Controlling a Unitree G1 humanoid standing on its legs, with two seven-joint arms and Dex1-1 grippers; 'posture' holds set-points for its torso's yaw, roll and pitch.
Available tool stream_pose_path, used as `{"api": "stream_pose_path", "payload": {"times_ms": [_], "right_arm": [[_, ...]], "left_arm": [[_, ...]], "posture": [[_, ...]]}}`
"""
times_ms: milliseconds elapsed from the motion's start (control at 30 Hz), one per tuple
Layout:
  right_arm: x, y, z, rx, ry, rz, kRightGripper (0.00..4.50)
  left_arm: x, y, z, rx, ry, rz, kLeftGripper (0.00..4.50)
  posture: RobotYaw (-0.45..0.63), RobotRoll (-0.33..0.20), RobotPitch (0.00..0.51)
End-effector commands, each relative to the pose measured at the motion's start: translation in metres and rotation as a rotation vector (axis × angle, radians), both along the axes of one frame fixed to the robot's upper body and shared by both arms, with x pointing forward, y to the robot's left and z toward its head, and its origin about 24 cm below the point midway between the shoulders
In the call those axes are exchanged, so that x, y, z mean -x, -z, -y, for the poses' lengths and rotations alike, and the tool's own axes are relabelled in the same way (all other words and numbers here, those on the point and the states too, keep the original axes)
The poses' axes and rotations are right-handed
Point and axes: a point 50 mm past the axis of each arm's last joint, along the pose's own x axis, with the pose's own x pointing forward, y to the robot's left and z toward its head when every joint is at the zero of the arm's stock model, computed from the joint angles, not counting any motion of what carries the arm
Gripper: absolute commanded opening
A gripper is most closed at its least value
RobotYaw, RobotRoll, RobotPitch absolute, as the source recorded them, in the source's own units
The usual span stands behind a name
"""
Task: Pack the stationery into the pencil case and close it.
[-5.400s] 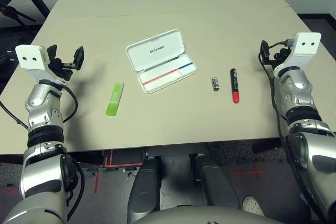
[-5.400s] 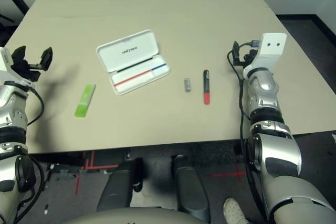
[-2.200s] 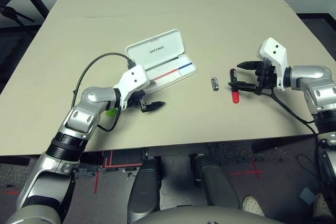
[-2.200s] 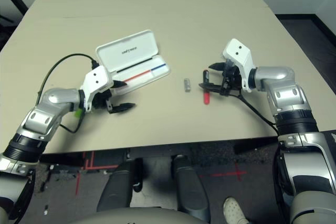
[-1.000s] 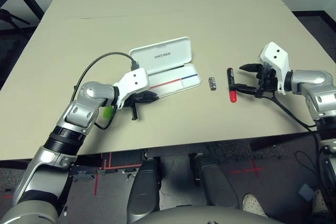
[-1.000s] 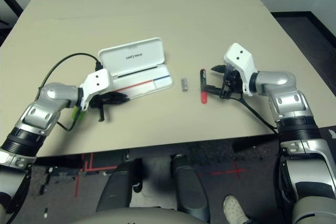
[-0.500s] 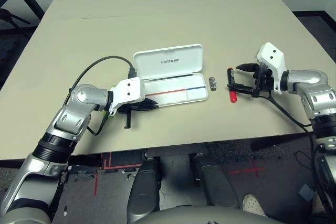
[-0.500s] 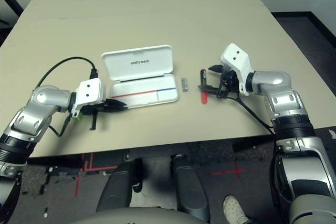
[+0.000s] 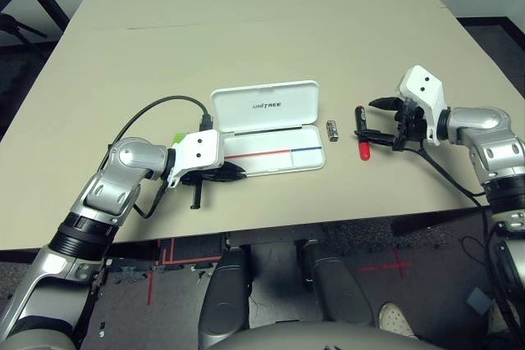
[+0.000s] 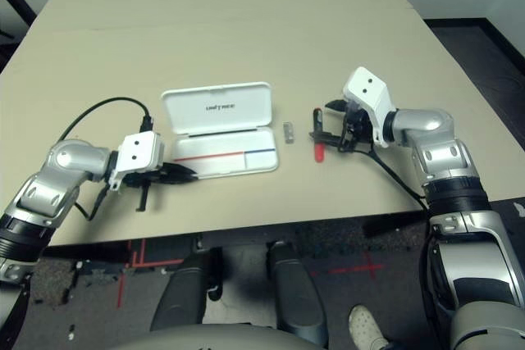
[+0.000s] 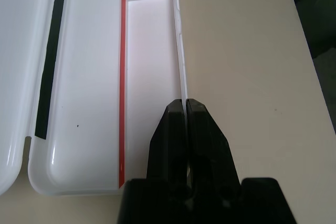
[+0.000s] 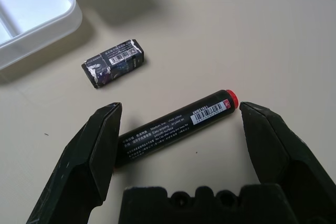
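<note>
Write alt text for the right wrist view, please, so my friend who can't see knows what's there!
Open black gripper fingers reach around a black marker on the table; beside it lie a small dark block and the pencil case's white corner.

There is one pencil case (image 9: 271, 150) and one marker (image 9: 362, 134). One small rectangular piece (image 12: 113, 63) and one green stick (image 9: 179, 138) are visible.

The pencil case (image 9: 264, 106) looks like glossy white plastic, the marker (image 12: 176, 127) smooth, the table (image 9: 246, 47) smooth and matt
</note>
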Motion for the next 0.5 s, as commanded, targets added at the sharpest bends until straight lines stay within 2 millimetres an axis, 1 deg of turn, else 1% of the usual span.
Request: {"api": "stream_pose_path", "payload": {"times_ms": [33,67,100,367,400,500], "right_arm": [[-0.0007,0.0022,-0.0023,0.012,-0.015,-0.009,4.5],[-0.0007,0.0023,-0.0024,0.012,-0.015,-0.009,4.5],[-0.0006,0.0025,-0.0026,0.012,-0.016,-0.009,4.5],[-0.0012,0.0044,-0.0051,0.009,-0.022,-0.011,4.5],[-0.0014,0.0047,-0.0054,0.009,-0.023,-0.011,4.5],[-0.0019,0.0056,-0.0063,0.009,-0.026,-0.012,4.5]], "left_arm": [[0.0021,0.0042,-0.0007,-0.015,-0.009,-0.006,0.53],[0.0022,0.0043,-0.0006,-0.014,-0.011,-0.007,0.75],[0.0026,0.0044,-0.0003,-0.014,-0.012,-0.008,1.1],[0.0072,0.0017,-0.001,-0.001,-0.027,-0.012,4.23],[0.0082,0.0006,-0.0012,0.002,-0.028,-0.013,4.48],[0.0117,-0.0044,-0.0025,0.011,-0.032,-0.012,4.48]], "posture": [[-0.03,0.0,0.184],[-0.03,0.0,0.184],[-0.03,0.0,0.184],[-0.01,0.0,0.185],[-0.01,0.0,0.186],[-0.01,0.0,0.187]]}}
